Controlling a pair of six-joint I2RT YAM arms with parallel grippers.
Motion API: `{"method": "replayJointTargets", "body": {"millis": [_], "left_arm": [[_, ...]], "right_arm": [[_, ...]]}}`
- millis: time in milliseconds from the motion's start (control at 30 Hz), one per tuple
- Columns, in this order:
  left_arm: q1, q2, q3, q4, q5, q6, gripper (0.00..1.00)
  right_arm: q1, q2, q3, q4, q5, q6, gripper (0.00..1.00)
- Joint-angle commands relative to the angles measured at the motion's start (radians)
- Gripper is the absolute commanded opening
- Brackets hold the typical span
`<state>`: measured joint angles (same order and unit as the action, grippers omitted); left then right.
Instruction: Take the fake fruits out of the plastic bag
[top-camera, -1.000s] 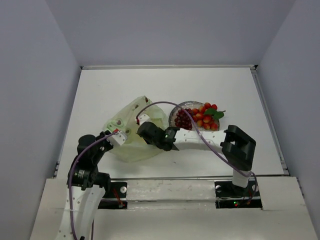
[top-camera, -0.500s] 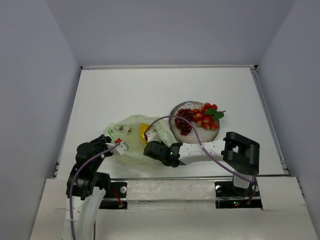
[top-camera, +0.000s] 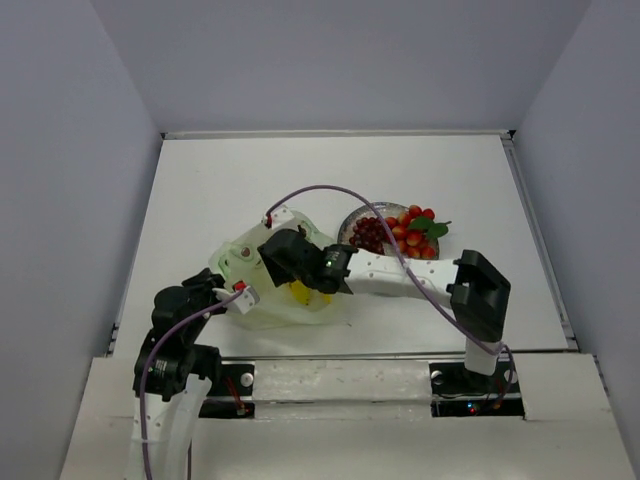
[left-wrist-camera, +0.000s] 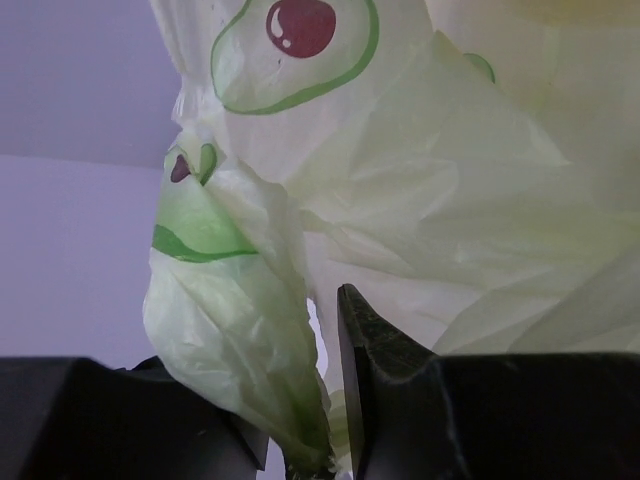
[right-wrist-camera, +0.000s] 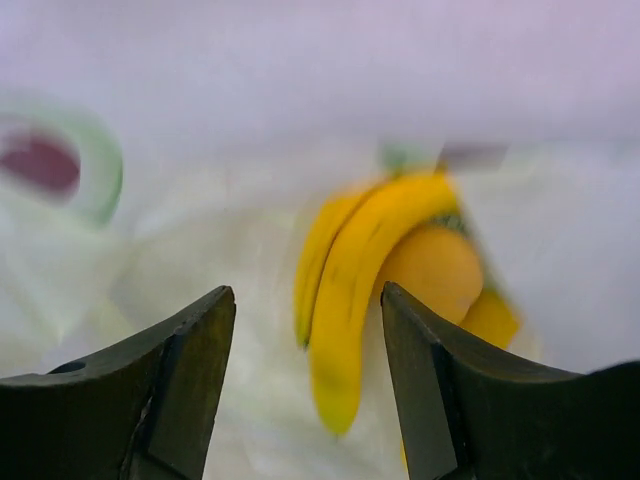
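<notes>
**Where things sit**

The plastic bag (top-camera: 262, 290) lies near the front of the table (top-camera: 200, 190). The plate (top-camera: 347, 232) is behind it to the right. On the plate, the grape bunch (top-camera: 368, 236) is left of the berry bunch (top-camera: 412, 232). The bananas (right-wrist-camera: 350, 290) and round fruit (right-wrist-camera: 432, 268) lie together in the bag, under the right gripper (right-wrist-camera: 307, 295). The left gripper (top-camera: 243, 295) is at the bag's front left edge.

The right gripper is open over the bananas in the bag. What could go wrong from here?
1. The right gripper could pinch film of the plastic bag together with the bananas, and lifting would then drag the bag.
2. The left gripper is part open around a loose bunch of the bag; a pull may slip it free.
3. The orange fruit beside the bananas may roll deeper.
</notes>
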<state>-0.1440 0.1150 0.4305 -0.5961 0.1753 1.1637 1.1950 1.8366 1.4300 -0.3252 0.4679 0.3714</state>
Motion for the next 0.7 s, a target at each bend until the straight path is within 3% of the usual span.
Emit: {"method": "replayJointTargets", "body": {"millis": [0, 233, 467, 667], "left_arm": [[0.000, 0.011, -0.007, 0.044, 0.007, -0.010, 0.41], [0.000, 0.008, -0.009, 0.044, -0.008, -0.018, 0.41], [0.000, 0.015, -0.012, 0.045, -0.013, -0.032, 0.41], [0.001, 0.031, -0.012, 0.078, -0.019, -0.030, 0.41]], "right_arm": [[-0.097, 0.128, 0.108, -0.087, -0.087, 0.058, 0.66], [-0.106, 0.256, 0.219, -0.089, -0.106, -0.006, 0.63], [-0.106, 0.312, 0.211, -0.110, -0.150, -0.005, 0.60], [-0.106, 0.404, 0.254, -0.225, -0.084, 0.001, 0.75]]}}
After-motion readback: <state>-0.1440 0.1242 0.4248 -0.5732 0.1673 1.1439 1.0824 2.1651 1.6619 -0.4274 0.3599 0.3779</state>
